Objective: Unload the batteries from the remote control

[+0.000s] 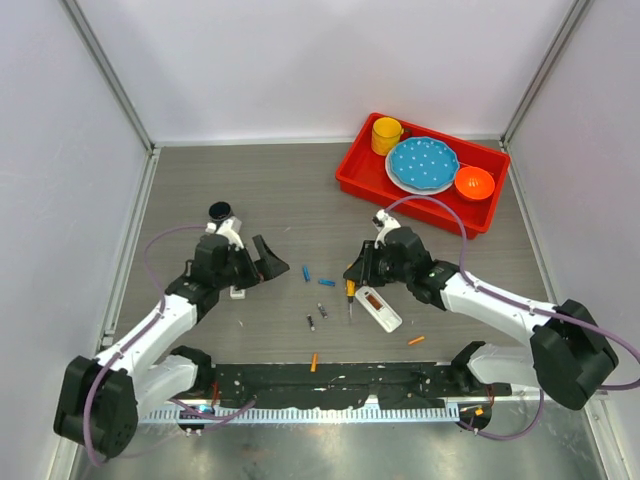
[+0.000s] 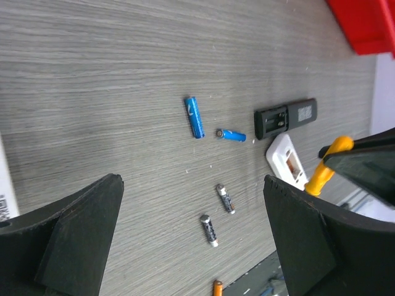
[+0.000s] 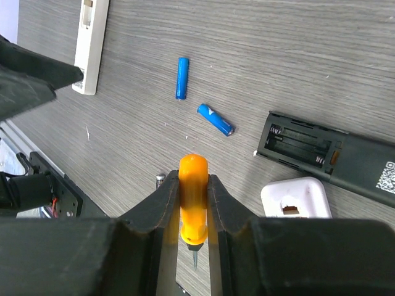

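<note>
Black fingers of the left gripper point(image 2: 191, 191) gape wide and hold nothing, well left of the black remote point(image 3: 321, 151). Two blue batteries point(image 3: 181, 78) lie just left of that remote's bare compartment. Beside the remote, the right gripper point(image 3: 193, 176) is clamped on an orange-handled screwdriver point(image 3: 193, 216).

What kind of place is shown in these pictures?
Probably a robot test cell in a laboratory. Plain white walls with metal frame rails enclose the table, the left arm and right arm are mounted at its near edge, and a red tray of dishes stands on it.
</note>
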